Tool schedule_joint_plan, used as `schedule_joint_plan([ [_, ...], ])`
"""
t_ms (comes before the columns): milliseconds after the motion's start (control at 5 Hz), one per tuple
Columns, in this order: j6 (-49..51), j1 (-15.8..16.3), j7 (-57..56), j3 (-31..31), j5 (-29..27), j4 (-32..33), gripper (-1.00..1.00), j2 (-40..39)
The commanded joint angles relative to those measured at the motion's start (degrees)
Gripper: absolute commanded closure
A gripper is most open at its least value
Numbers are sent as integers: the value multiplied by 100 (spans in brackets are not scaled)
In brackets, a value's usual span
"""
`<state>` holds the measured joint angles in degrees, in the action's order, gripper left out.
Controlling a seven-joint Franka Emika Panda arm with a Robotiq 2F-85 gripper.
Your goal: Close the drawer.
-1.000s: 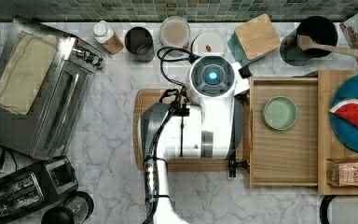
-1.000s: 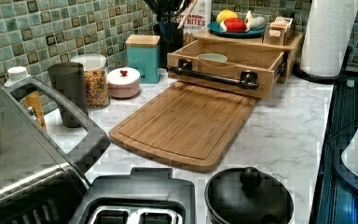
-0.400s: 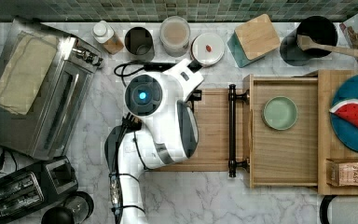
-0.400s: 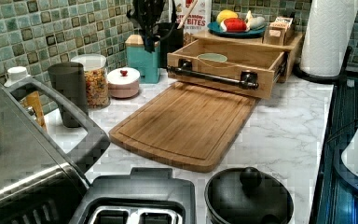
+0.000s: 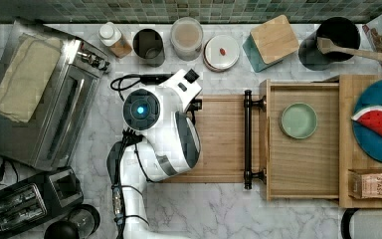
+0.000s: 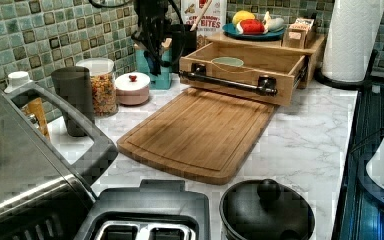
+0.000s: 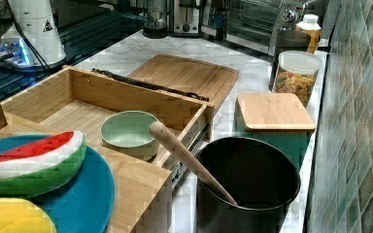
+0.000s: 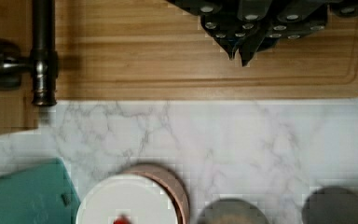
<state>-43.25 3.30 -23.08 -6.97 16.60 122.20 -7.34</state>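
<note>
Since a second ago my arm has backed off along the bamboo cutting board (image 5: 224, 139) away from the light-wood drawer with the black bar handle (image 5: 298, 139), which stands fully open, so closing is all left, and my jaws are nearly shut.

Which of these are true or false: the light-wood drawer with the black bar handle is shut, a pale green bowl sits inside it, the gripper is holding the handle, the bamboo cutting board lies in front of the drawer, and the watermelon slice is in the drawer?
1. The light-wood drawer with the black bar handle is shut. False: it stands pulled out.
2. A pale green bowl sits inside the drawer. True.
3. The gripper is holding the black bar handle. False: it hangs apart from the handle, over the far end of the board.
4. The flat bamboo cutting board lies on the marble counter in front of the drawer. True.
5. The watermelon slice is in the drawer. False: it rests on the round blue plate on top of the wooden unit.
</note>
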Motion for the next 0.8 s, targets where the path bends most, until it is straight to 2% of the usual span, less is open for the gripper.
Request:
schedule_joint_plan([
  [200, -196, -182, 368, 382, 385, 479, 100, -510],
  [400, -379, -183, 346, 506, 538, 662, 100, -470],
  [800, -496, -520, -111, 612, 601, 842, 100, -366],
])
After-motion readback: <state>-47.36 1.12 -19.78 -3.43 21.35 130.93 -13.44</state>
